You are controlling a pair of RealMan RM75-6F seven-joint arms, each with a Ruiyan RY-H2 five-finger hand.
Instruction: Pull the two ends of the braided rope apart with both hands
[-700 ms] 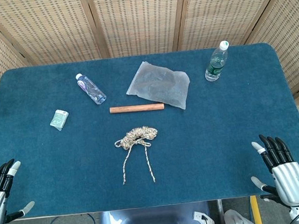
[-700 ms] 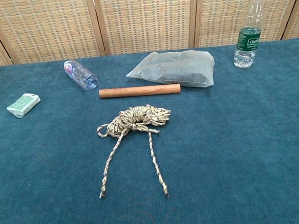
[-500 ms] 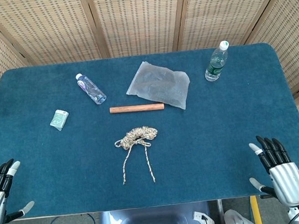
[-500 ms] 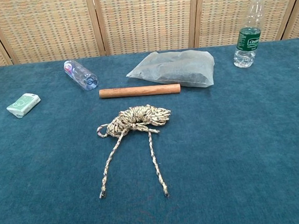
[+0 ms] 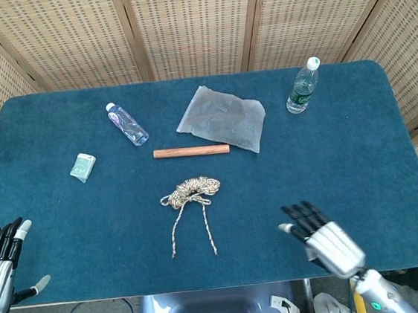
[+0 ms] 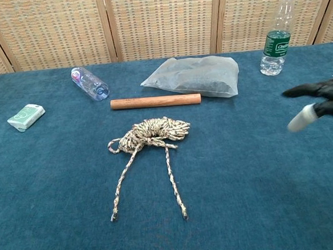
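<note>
Head view. We see the braided rope point(image 5: 189, 196) bundled near the middle of the table point(image 5: 358, 148), its two loose ends trailing toward the near edge, slightly apart. Our right hand point(image 5: 318, 238) is over the near right part of the table, fingers spread and holding nothing, well to the right of the rope. Our left hand point(image 5: 1, 260) sits off the near left corner, likewise spread and empty. Beyond the rope lie a wooden rod point(image 5: 191, 151), a plastic bag point(image 5: 221, 118), a lying bottle point(image 5: 126, 123), a standing bottle point(image 5: 302, 87) and a small green packet point(image 5: 82, 167).

Chest view. Only the fingertips of the right hand show, at the right edge, blurred. The rope ends lie flat, free of the bundle.

We judge the reach to be the step in hand. To do it well, each hand should take the end on its own side, close to the tip, and pinch firmly before pulling outward, so the coil pays out rather than drags.
</note>
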